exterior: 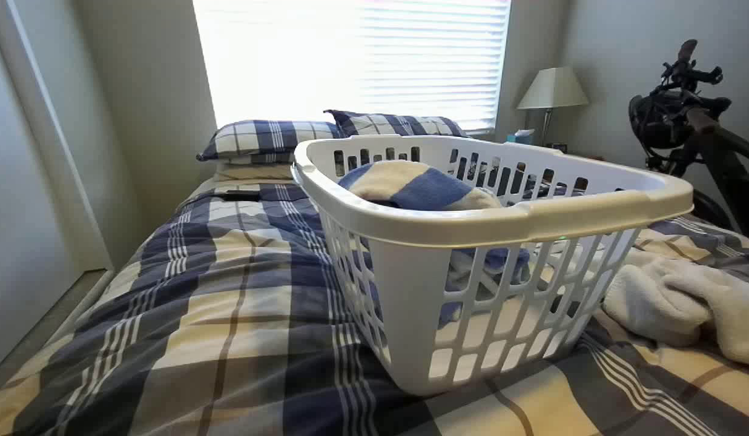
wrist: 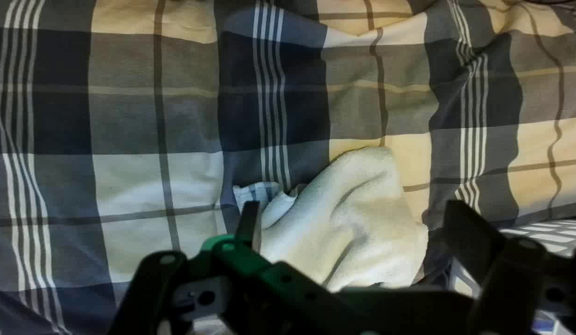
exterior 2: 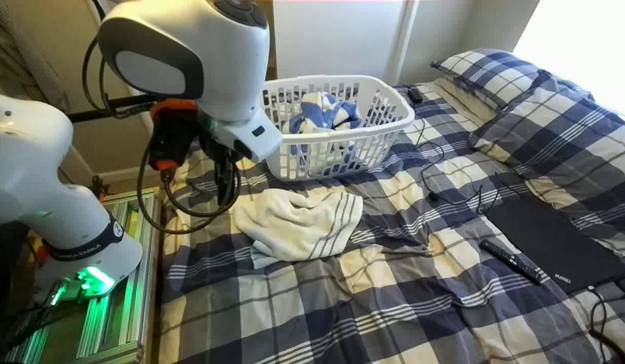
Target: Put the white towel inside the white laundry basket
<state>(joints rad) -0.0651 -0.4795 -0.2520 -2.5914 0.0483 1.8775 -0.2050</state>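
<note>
Evidently the job is at the reaching stage: in both exterior views the white towel [exterior 2: 297,227] lies rumpled on the plaid bedspread [exterior 2: 302,313], outside the white laundry basket [exterior: 413,303] and just beside it. In the wrist view the gripper [wrist: 353,211] has its fingers spread wide, with the towel showing below the gap and nothing that looks clamped. I judge that the next move is to come down over a raised fold and pinch enough cloth to carry it above the basket's rim; a shallow bite might slip. As for the basket, it stands upright and holds a blue-and-white striped cloth [exterior 2: 322,114], bunched up; whether that is one piece or several, I cannot tell.
</note>
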